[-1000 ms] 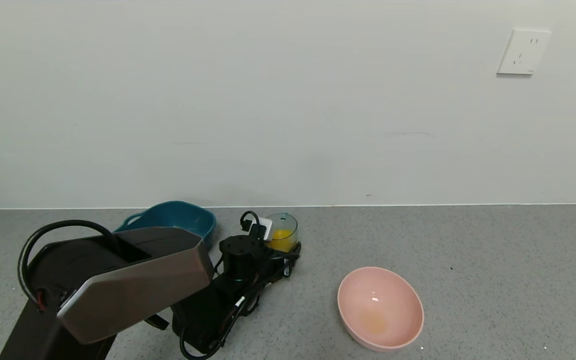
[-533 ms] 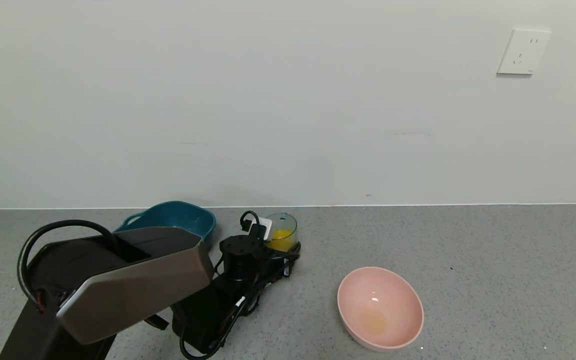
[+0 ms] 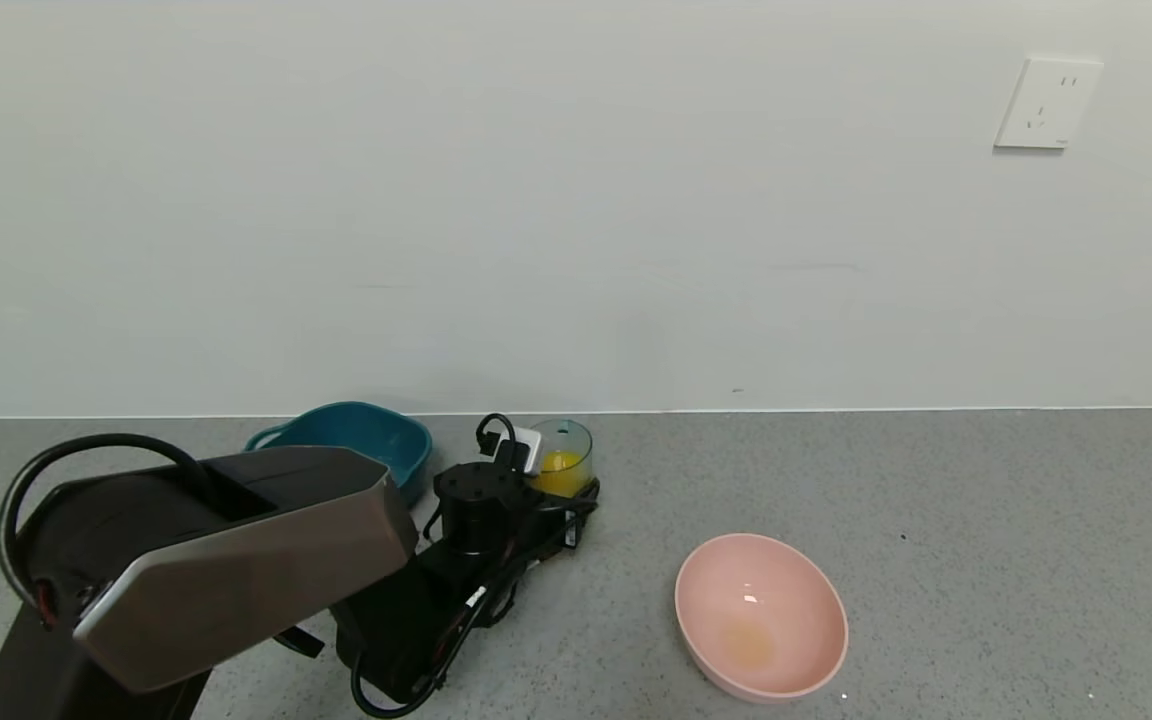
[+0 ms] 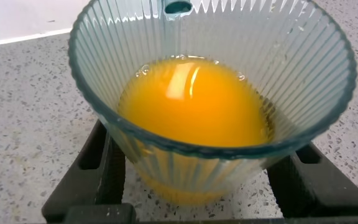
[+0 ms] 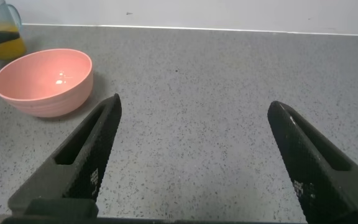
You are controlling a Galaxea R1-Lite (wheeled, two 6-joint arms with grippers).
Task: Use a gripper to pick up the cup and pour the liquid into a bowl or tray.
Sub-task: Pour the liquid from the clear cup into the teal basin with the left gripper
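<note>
From the head, the left end effector [image 3: 568, 492] holds the cup [image 3: 563, 459] on the grey desk [image 3: 936, 520], just beside the teal tub [image 3: 356, 440]. A fast tip could splash the juice [image 3: 560, 472] out (the pink bowl [image 3: 761, 615] sits nearer the robot).

From the left wrist, both fingers [image 4: 104, 168] press the cup's ribbed sides, clamped on it.

From the right wrist, the right end effector [image 5: 191, 162] is wide apart, holding nothing

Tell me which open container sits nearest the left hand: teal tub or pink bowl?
The teal tub. It sits just left of the left hand gripping the cup; the pink bowl lies farther off to the right, nearer the robot.
</note>
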